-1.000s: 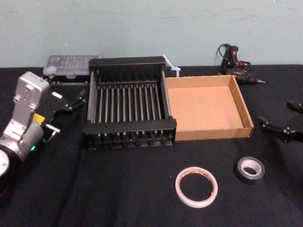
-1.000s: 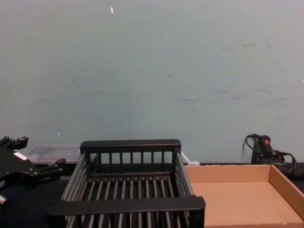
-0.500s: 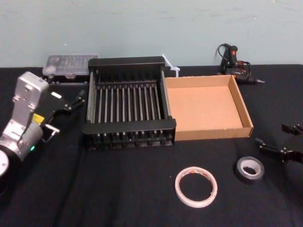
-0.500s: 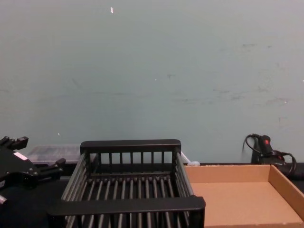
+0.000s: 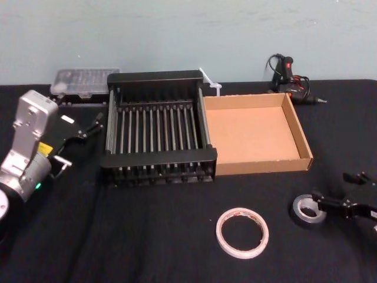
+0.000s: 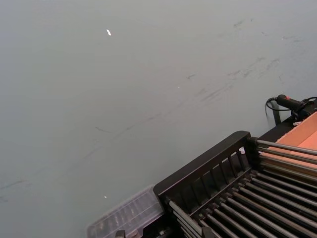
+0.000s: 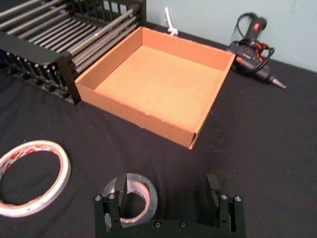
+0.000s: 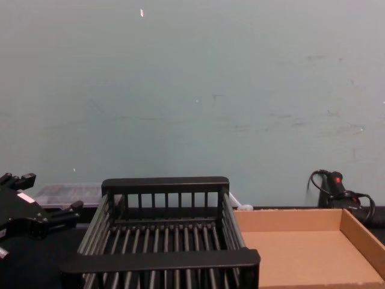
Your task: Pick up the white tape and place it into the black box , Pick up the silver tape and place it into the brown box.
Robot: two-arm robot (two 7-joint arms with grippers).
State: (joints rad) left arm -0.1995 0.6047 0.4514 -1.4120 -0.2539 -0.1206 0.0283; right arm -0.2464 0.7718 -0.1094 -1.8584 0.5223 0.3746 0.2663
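The white tape [image 5: 242, 232] lies flat on the black cloth near the front, also in the right wrist view [image 7: 30, 178]. To its right sits the smaller silver tape [image 5: 304, 210]. My right gripper [image 5: 334, 188] hovers open just over the silver tape [image 7: 143, 192]; one finger [image 7: 119, 193] stands over the roll, the other [image 7: 213, 187] beside it on bare cloth. The black box [image 5: 156, 160] and the brown box [image 5: 253, 135] stand side by side behind, both holding nothing. My left gripper [image 5: 93, 122] is parked open left of the black box.
A clear plastic case [image 5: 82, 78] lies at the back left. A black glue gun with a cable [image 5: 290, 78] rests behind the brown box [image 7: 158, 82]. A small white plastic piece [image 5: 210, 81] sticks up behind the two boxes.
My right gripper has moved from beside the brown box toward the front and left, coming down over the silver tape. The left arm and both tapes have stayed put.
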